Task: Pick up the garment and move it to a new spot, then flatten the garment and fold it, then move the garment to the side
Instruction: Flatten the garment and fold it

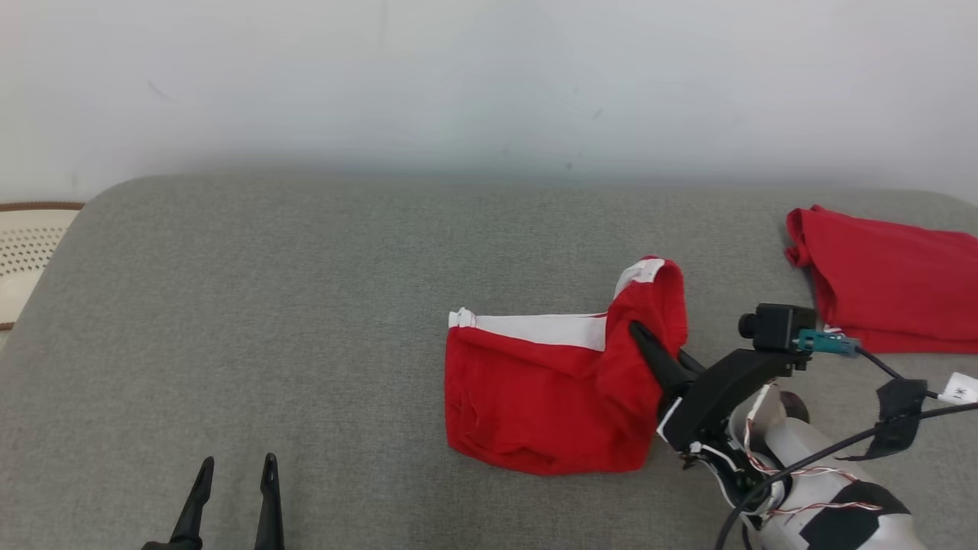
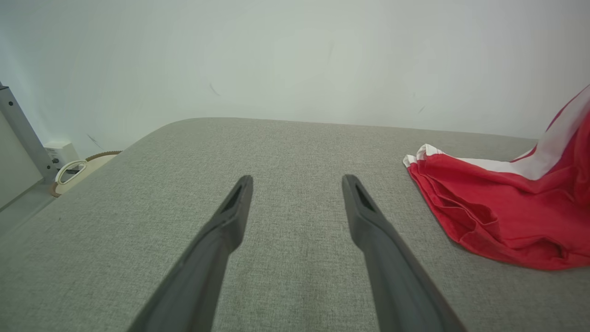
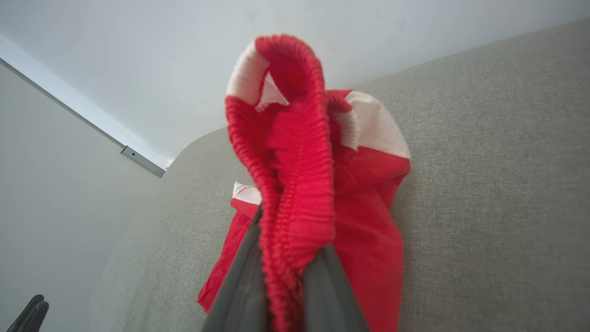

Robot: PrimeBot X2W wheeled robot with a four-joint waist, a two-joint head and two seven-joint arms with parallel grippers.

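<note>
from my head, the garment (image 1: 550, 397), red with a white band, lies on the grey pad (image 1: 306, 305) a little right of the middle, its left part flat and its right end drawn up into a hump. my right pincer (image 1: 638, 330) is clenched on that raised end, its dark fingers sunk in the fabric. my left pincer (image 1: 237, 464) sits at the lower left, released and holding nothing, well apart from the garment. a second red cloth (image 1: 886, 283) lies at the far right of the pad, apart from the garment. from my left wrist, my two fingers stand spread over bare pad, with the garment's white-edged corner off to the right, not touching them; a pale wall (image 2: 295, 55) rises behind. from my right wrist, the ribbed waistband (image 3: 295, 184) is squeezed between my two fingers and loops up beyond them, while the rest of the garment trails away to the pad; my left pincer's tips show at the bottom left corner.
</note>
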